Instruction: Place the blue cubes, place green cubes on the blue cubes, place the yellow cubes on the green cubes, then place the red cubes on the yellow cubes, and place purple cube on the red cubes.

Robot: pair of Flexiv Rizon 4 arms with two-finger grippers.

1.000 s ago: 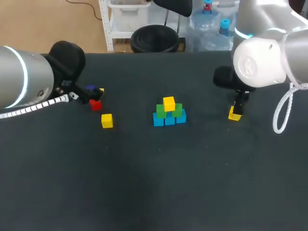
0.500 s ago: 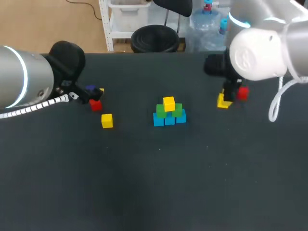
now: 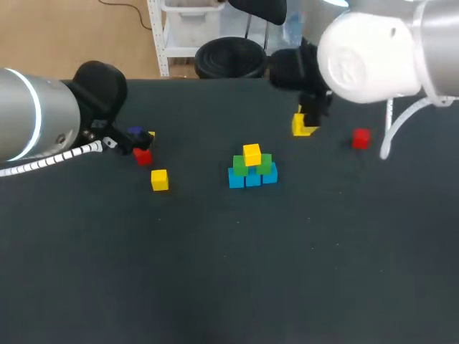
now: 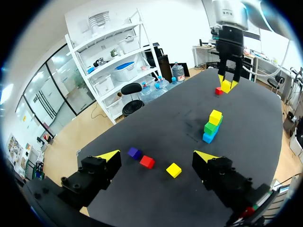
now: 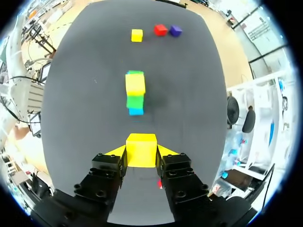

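The right arm (image 3: 366, 54) is seen coming in from the right and reaching across the far part of the surface (image 3: 229, 279), with its wrist turned down. The right fingers (image 5: 117, 152) are clamped from two sides on a held yellow cube (image 5: 141, 149). In the head view this cube is carried clear of the surface, behind and to the right of the stack (image 3: 252, 168).

The stack is made of blue cubes (image 3: 252, 178) in a row at the bottom, green cubes (image 3: 266, 167) on them, and a top yellow cube (image 3: 252, 153). A right red cube (image 3: 361, 137) lies alone on the surface, well apart from the stack.

The left arm (image 3: 36, 118) is held raised over the left side. The left fingers (image 4: 108, 156) are spread apart with nothing gripped. Just ahead of them lie a purple cube (image 4: 134, 152), a left red cube (image 4: 147, 161) and a loose yellow cube (image 4: 173, 170), close together.
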